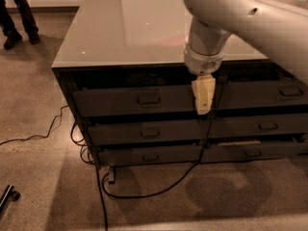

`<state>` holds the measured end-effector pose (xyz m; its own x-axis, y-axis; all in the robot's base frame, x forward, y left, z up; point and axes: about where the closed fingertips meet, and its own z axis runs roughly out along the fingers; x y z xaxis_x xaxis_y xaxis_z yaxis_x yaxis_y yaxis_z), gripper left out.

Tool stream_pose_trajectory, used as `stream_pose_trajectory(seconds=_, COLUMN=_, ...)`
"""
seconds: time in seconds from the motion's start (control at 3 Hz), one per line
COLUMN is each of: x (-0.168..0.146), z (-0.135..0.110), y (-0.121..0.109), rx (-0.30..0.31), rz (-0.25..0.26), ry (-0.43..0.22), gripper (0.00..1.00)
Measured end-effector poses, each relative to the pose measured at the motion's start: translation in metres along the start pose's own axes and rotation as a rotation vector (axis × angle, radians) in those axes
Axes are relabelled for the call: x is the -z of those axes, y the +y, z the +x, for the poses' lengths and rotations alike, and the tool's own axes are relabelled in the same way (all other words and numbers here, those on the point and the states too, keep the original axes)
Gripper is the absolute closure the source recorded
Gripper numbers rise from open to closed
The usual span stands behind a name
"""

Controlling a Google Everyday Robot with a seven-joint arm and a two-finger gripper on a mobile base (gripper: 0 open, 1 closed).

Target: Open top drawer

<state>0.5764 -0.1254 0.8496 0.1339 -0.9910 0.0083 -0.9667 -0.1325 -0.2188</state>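
The top drawer (110, 101) is the upper dark grey front of the left stack, under the glossy counter top (125, 28). Its small loop handle (149, 100) sits at the middle of the front. None of the drawer's inside shows. My gripper (203, 107) hangs from the white arm (226, 13), pointing down in front of the drawer's right end, near the seam with the right stack. It is to the right of the handle, apart from it. Its cream fingers (202, 93) are open and hold nothing.
Two slimmer drawers (144, 134) lie below the top one. The right stack (269, 95) has like drawers. A black cable (159, 189) trails over the floor in front. A person's legs (17, 13) stand at the far left. A dark object (7, 196) lies at the bottom left.
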Motion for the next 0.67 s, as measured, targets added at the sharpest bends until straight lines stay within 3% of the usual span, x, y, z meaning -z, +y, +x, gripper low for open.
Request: stream_pose_trajectory(seconds=0.67, x=-0.057, z=-0.012, y=0.002, rx=0.011, rz=-0.100, ry=-0.006, gripper=0.00)
